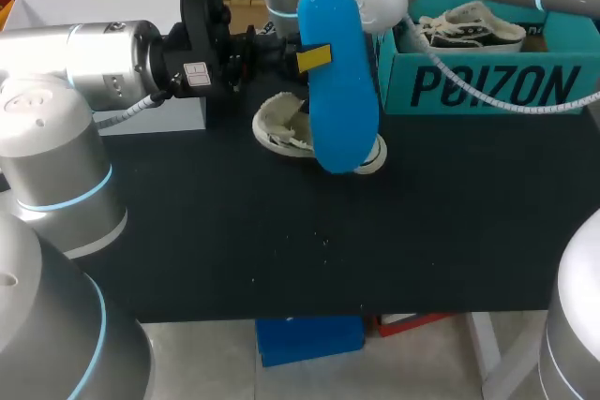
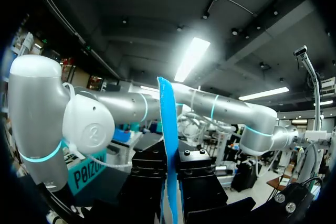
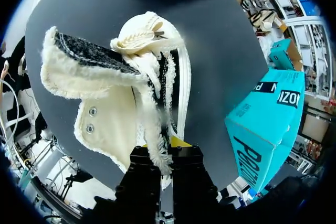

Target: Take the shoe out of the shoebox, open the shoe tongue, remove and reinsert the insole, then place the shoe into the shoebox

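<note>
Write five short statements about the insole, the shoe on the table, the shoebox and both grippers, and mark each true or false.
1. The left gripper is shut on the blue insole. True.
2. The insole lies inside the shoe. False: it is held up in the air, outside the cream shoe.
3. The right gripper pinches the cream shoe's frayed edge. True.
4. The teal shoebox is empty. False: a second shoe lies in it.
5. The cream shoe is out of the shoebox, on the black table. True.
</note>
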Action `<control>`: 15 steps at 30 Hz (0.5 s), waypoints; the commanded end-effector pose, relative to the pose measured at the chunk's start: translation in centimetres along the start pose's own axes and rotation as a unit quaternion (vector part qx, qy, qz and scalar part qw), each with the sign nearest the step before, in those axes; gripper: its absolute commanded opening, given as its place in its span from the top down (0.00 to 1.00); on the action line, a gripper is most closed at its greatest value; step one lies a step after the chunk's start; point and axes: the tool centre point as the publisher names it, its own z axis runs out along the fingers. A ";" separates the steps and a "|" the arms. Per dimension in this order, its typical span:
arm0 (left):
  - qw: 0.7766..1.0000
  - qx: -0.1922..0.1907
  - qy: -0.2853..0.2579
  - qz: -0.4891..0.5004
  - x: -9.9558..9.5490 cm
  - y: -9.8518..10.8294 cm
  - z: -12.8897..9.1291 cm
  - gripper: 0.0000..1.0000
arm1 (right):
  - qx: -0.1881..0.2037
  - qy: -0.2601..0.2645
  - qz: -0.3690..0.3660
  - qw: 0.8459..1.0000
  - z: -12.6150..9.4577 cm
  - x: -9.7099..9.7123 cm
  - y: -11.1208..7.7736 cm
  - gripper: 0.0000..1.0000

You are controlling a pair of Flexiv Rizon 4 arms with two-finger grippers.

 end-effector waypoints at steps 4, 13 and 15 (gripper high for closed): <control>1.000 0.001 -0.002 0.001 -0.1 0.1 0.3 1.00 | 0.052 0.037 0.369 0.927 -1.2 1.1 -0.5 1.00; 1.000 0.001 -0.002 0.001 -0.1 0.1 0.3 1.00 | 0.067 0.051 0.458 0.885 -0.5 1.8 -1.2 1.00; 1.000 0.001 -0.002 0.001 -0.1 0.1 0.3 1.00 | 0.068 0.057 0.467 0.880 -0.3 1.9 -1.2 1.00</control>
